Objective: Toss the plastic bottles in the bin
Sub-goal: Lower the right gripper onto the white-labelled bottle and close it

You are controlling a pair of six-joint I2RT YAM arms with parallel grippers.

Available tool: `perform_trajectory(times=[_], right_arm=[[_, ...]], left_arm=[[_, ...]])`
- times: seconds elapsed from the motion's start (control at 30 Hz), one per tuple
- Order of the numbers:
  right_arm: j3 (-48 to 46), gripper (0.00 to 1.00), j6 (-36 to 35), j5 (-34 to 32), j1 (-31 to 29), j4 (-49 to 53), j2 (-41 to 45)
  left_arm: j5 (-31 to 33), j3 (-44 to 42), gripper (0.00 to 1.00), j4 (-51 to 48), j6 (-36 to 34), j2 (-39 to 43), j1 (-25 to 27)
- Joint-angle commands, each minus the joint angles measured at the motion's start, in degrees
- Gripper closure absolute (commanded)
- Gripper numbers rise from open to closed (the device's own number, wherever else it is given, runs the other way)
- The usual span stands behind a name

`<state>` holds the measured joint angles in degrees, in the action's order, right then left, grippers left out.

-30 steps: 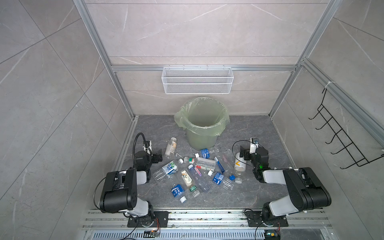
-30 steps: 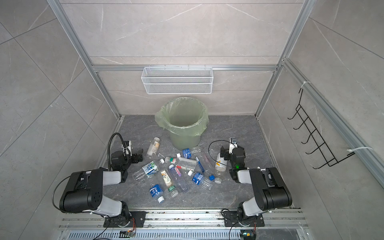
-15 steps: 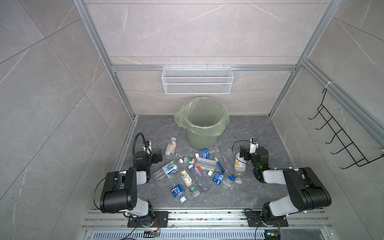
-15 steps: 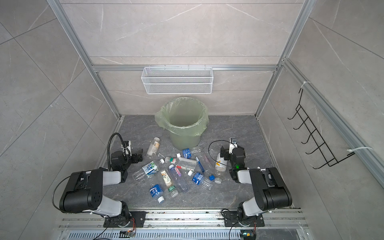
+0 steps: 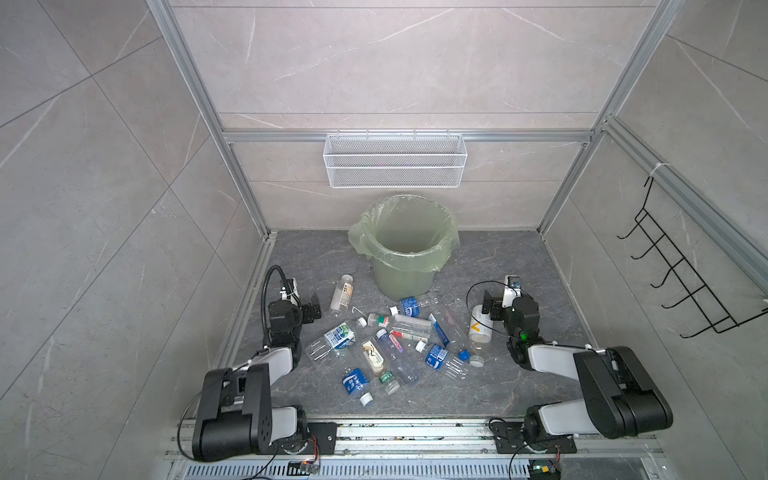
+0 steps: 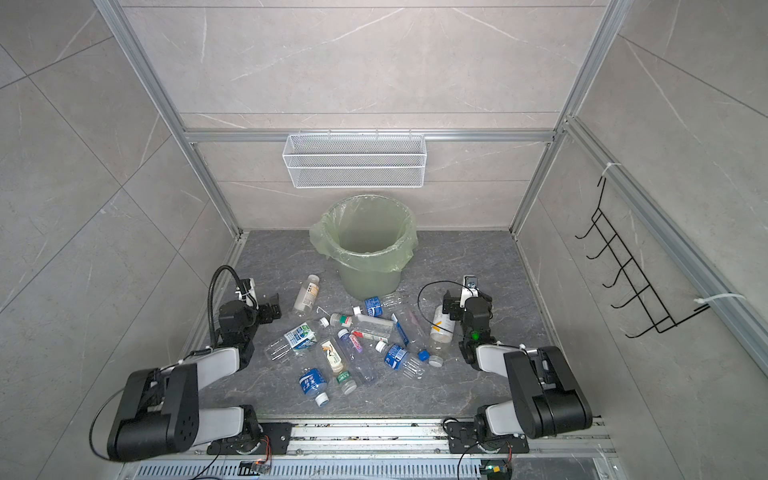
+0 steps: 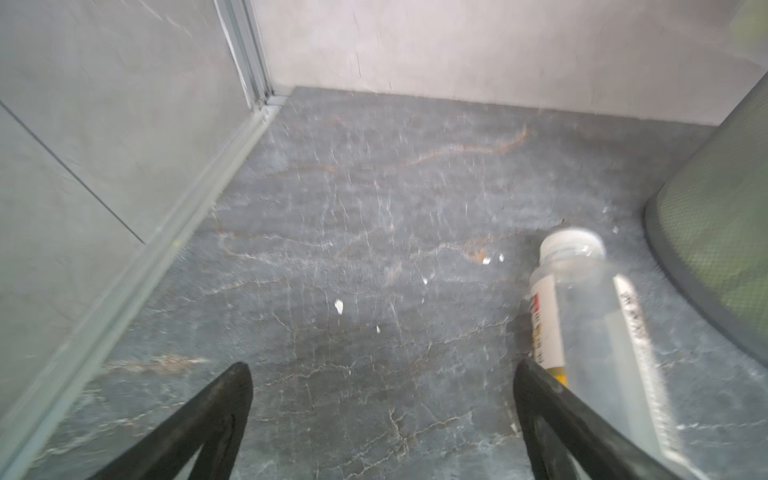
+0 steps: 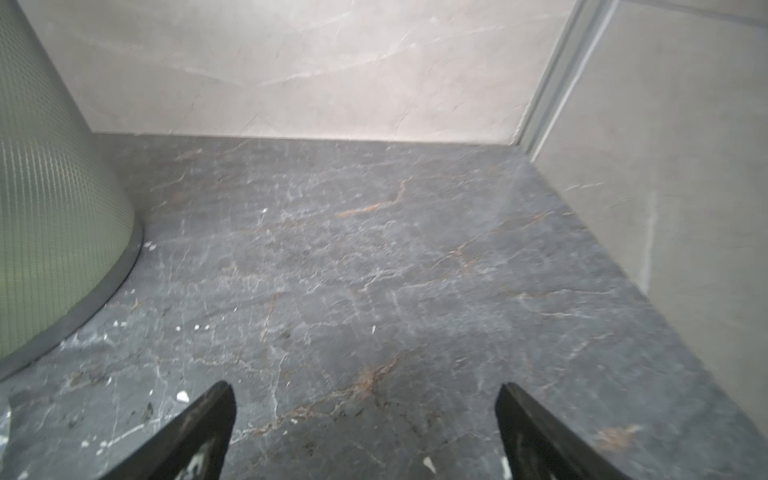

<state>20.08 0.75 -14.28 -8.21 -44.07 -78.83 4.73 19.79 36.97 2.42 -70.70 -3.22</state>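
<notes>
Black jaws on both arms are spread wide, nothing held. Plastic bottles [image 5: 436, 357] are scattered mid-surface, one just beside the left jaws; the bin [image 5: 401, 278] is set near the far edge.

Small plastic bottles [image 5: 409, 326] lie scattered just before the upright, green-lined bin [image 5: 401, 282].

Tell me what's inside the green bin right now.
In both top views the bin shows only its light green bag liner on the inner wall; nothing else is visible inside. The near rim hides part of the bottom.
</notes>
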Motion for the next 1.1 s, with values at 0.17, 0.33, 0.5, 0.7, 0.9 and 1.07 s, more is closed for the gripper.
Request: perform_trajectory(times=[0.17, 0.33, 0.5, 0.7, 0.9, 1.07], right_arm=[[23.48, 0.00, 28.64, -21.74, -1.20, 53.44, 5.11], [35.72, 0.00, 30.81, -16.88, -1.53, 69.25, 1.35], [34.89, 0.00, 31.06, -10.23, -2.93, 72.58, 8.39], [35.93, 0.00, 29.38, -3.47, -5.96, 81.29, 10.27], [31.20, 0.00, 29.85, 3.88, -10.02, 82.04, 11.52], [27.34, 0.00, 31.54, 4.61, -12.86, 82.11, 11.48]], left_arm=[[9.71, 7.91, 0.00, -23.40, 18.29, 14.54, 1.53], [4.72, 10.25, 0.00, -25.23, 20.08, 16.00, 5.84], [3.40, 16.60, 0.00, -34.32, 21.31, 17.35, 10.12], [0.56, 23.58, 0.00, -46.95, 23.75, 17.82, 14.39], [1.20, 24.10, 0.00, -52.05, 22.15, 19.18, 20.47], [-4.64, 20.68, 0.00, -51.57, 22.85, 20.63, 20.63]])
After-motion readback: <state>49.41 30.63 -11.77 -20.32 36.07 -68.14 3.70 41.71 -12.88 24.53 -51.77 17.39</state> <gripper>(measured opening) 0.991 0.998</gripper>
